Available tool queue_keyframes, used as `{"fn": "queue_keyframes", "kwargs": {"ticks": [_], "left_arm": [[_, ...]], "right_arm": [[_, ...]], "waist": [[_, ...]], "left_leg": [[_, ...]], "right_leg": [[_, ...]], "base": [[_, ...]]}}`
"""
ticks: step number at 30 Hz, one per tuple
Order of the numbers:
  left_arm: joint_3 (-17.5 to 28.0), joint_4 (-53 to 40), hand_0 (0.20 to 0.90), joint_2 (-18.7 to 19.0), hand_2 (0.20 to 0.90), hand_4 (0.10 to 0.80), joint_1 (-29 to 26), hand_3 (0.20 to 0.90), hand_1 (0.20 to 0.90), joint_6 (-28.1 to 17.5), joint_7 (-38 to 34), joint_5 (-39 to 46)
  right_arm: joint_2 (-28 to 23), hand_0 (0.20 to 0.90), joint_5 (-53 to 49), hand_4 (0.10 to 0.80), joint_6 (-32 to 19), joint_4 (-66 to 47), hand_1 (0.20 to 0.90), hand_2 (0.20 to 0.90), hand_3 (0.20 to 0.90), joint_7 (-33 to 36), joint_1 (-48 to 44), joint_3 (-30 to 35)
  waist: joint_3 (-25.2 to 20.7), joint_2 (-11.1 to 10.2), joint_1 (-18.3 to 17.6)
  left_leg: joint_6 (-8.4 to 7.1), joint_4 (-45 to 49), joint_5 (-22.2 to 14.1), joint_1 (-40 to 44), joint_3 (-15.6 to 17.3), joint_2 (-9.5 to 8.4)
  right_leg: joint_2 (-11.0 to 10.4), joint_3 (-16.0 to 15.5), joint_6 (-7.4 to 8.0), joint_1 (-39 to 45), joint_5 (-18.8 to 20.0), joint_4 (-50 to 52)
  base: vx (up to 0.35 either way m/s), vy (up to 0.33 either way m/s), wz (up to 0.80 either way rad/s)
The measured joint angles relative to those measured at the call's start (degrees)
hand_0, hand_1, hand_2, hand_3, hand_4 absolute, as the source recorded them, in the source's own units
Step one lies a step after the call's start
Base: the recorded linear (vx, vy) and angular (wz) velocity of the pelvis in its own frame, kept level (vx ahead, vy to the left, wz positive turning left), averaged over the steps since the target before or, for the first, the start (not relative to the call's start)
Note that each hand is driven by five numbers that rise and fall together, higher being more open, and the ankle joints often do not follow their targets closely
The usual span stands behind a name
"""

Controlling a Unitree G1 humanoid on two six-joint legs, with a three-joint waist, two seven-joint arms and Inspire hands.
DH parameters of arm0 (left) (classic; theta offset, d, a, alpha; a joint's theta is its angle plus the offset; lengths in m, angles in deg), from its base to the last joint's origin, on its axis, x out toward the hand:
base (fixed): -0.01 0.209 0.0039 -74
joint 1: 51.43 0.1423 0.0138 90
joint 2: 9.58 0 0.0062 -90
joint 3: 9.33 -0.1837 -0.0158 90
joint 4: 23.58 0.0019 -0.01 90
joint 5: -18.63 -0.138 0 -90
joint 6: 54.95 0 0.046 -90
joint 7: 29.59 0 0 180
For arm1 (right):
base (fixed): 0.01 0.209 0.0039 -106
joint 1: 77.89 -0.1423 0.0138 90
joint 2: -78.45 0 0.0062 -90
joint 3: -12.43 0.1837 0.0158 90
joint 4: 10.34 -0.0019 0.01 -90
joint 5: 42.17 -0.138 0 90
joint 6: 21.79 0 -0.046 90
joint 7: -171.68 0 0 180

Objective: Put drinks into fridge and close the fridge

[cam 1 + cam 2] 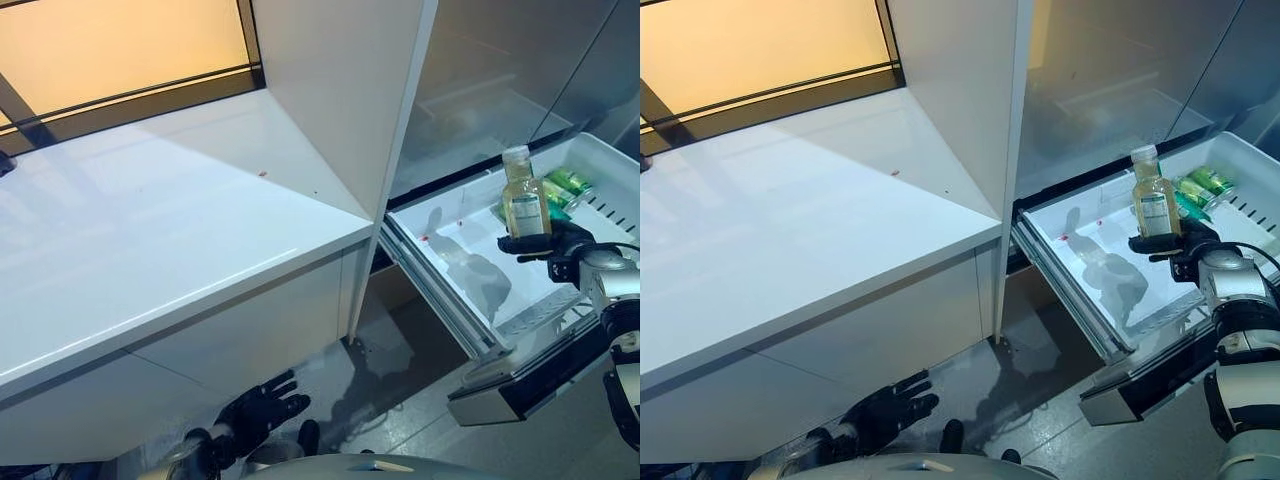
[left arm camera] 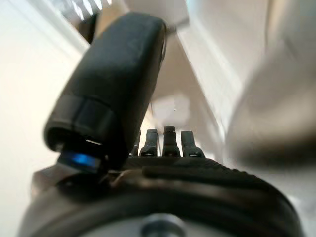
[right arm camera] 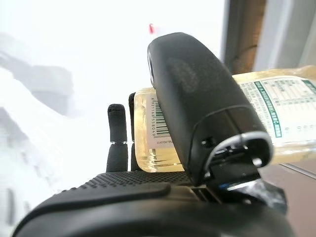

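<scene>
Right hand has its fingers and thumb wrapped round a bottle of yellowish drink, held upright over the pulled-out fridge drawer. Green cans lie just behind it. Left hand hangs low, fingers relaxed, holding nothing.

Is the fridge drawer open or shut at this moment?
Open: the fridge drawer is pulled out, white interior exposed, green cans inside, and the right hand holds a bottle above it.

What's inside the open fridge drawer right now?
Green cans lie at the far end of the fridge drawer; the near part looks bare. The right hand holds a yellow-drink bottle above it, hiding some cans.
</scene>
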Motion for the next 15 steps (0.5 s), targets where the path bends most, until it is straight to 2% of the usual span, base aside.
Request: {"fn": "queue_keyframes", "kwargs": {"ticks": [3, 9, 13, 15], "left_arm": [[2.42, 4.97, 0.900, -1.15, 0.900, 0.800, 0.30, 0.900, 0.900, -3.33, -4.35, -4.80], [3.73, 11.23, 0.900, -1.29, 0.900, 0.800, -0.57, 0.900, 0.900, -5.46, -7.52, -9.63], [3.68, 13.40, 0.900, -1.11, 0.900, 0.800, -2.41, 0.900, 0.900, -5.56, -7.89, -11.96], [3.64, 14.19, 0.900, -0.79, 0.900, 0.800, -4.65, 0.900, 0.900, -5.56, -8.04, -12.23]], "right_arm": [[0.19, 0.300, 0.78, 0.100, 1.19, 1.02, 0.300, 0.300, 0.200, -0.43, 0.33, 0.00], [1.16, 0.300, 4.00, 0.100, 1.97, 3.03, 0.300, 0.300, 0.200, -1.49, 0.76, 0.06], [1.76, 0.300, 6.12, 0.100, 1.99, 5.42, 0.300, 0.300, 0.200, -2.73, 0.70, 0.01], [1.87, 0.300, 7.35, 0.100, 2.02, 7.50, 0.300, 0.300, 0.200, -3.12, 0.20, -2.12]], "waist": [[0.13, -0.21, -0.06], [0.73, -1.22, -0.02], [0.95, -1.85, 0.88], [1.51, -2.43, 1.89]], "left_leg": [[0.00, 0.00, 0.01, 0.03, 0.07, 0.02], [-0.05, 0.00, 0.07, 0.00, 0.07, 0.07], [-0.17, 0.01, 0.75, -1.99, -0.43, 0.08], [-0.34, 0.04, 1.57, -4.60, -0.74, 0.25]], "right_leg": [[0.00, 0.00, 0.00, 0.01, 0.00, 0.00], [0.05, -0.01, 0.00, 0.00, 0.01, 0.01], [0.09, -0.41, -0.30, -1.91, 0.25, 0.02], [0.34, -0.78, -0.35, -4.30, 0.92, 0.03]], "base": [[0.044, -0.034, -0.01], [-0.004, -0.017, 0.00], [-0.144, -0.041, 0.07], [-0.240, -0.085, 0.10]]}}
